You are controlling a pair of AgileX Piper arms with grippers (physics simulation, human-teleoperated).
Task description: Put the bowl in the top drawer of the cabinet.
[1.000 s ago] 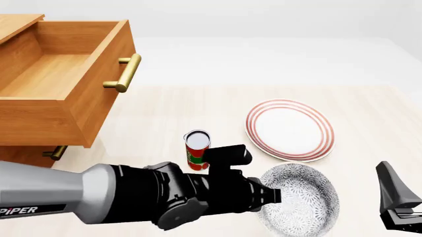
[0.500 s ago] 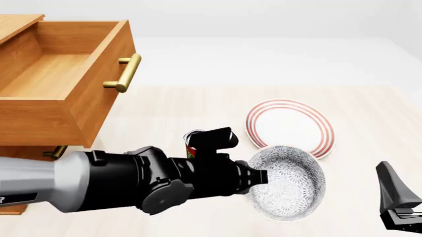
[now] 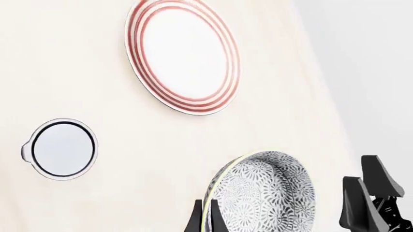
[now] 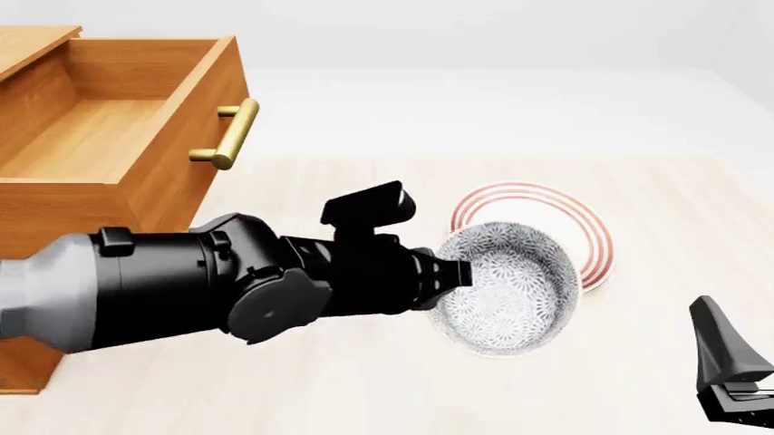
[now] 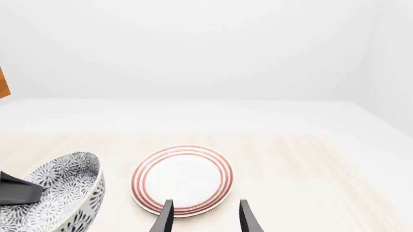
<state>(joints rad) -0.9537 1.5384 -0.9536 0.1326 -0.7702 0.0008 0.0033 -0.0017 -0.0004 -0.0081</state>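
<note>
Top drawer [image 4: 91, 136] of the cabinet [image 4: 24, 381] stands pulled open at far left. Your left gripper [image 4: 458, 272] pinches the bowl [image 4: 514, 290] by its rim, lifted and tipped, mouth facing right over the pale wood table [image 4: 362, 190]. Right gripper [image 5: 202, 215] hangs released.

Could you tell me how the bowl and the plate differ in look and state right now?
The bowl is deep with a dense dark floral pattern; the plate is flat, white with red rings. The bowl is tilted, gripped at its rim by the left gripper; the plate lies flat on the table, untouched. Both are round.
</note>
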